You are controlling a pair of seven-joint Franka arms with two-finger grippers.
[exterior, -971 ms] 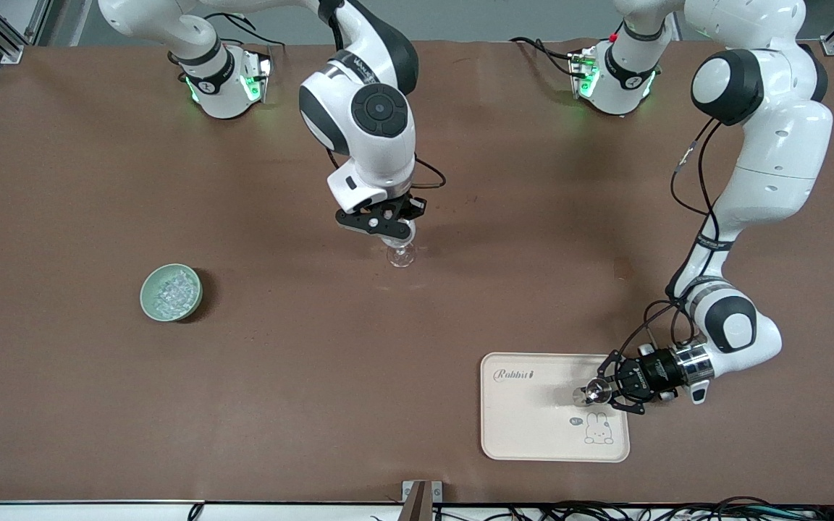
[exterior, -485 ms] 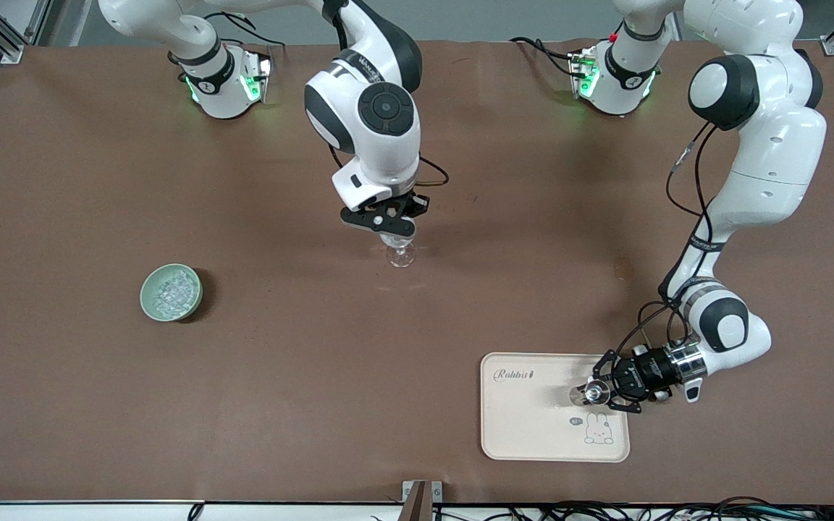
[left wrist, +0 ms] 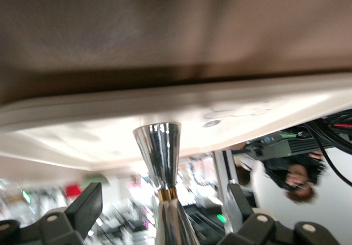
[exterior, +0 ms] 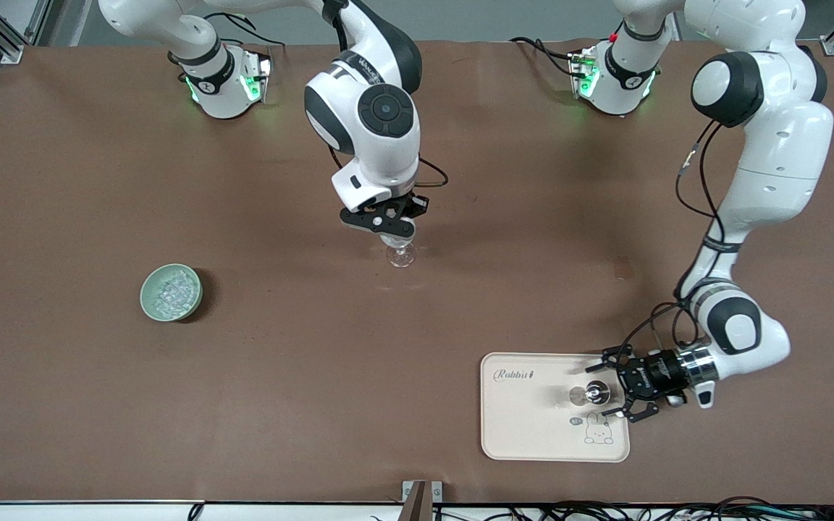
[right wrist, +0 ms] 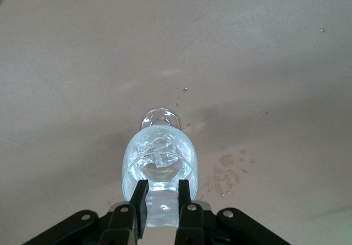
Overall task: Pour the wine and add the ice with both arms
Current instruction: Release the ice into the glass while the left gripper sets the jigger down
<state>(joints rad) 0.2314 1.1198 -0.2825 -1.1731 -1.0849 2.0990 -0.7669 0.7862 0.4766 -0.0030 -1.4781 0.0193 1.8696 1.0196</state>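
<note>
Status, both arms over the brown table.

Right arm: reaches from its base to mid-table. Right gripper hangs directly over a clear glass that stands on the table. In the right wrist view the gripper points down at the glass mouth; its fingers are drawn close together with a clear, whitish ice chunk pinched between them, just above the rim. More ice pieces lie inside the glass. Small wet spots on the table beside the glass.

Left arm: bent down to the table side opposite its own base, low over the front-camera edge. Left gripper lies roughly level at the edge of a cream tray printed with "Rabbit" and a rabbit drawing. Fingers spread wide. A shiny metal jigger stands upright on the tray, at the fingertips. In the left wrist view the jigger sits between the two fingers, with a gap on each side; not touched.

Ice supply: pale green bowl toward the right arm's end of the table, nearer the front camera than the glass and well apart from it. Bowl ice fills it as a glinting heap.
</note>
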